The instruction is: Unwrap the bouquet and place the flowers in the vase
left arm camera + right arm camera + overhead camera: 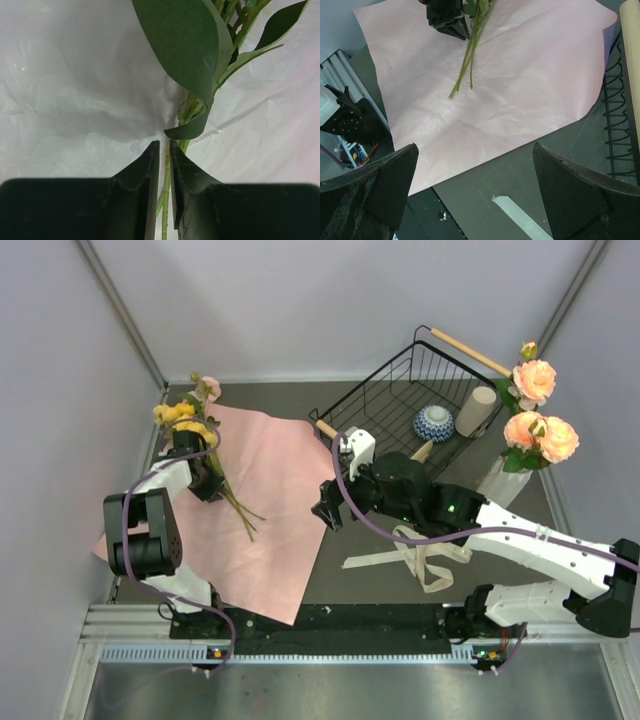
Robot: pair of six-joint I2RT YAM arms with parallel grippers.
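The bouquet lies undone: its pink wrapping paper (275, 540) is spread flat on the table's left half. On it rest the flowers (190, 420), yellow and pink blooms at the far end, green stems (465, 70) running toward me. My left gripper (164, 145) is shut on the stems just below the leaves (190, 55), fingers nearly together around one thin stem. The white ribbed vase (500, 483) stands at the right and holds peach roses (540, 435). My right gripper (475, 150) hangs open over the paper's right edge, holding nothing.
A black wire basket (385, 390) at the back holds a blue-and-white bowl (434, 423) and a cream cup (476, 410). The cream ribbon (425, 555) lies loose under the right arm. Grey walls close in on both sides.
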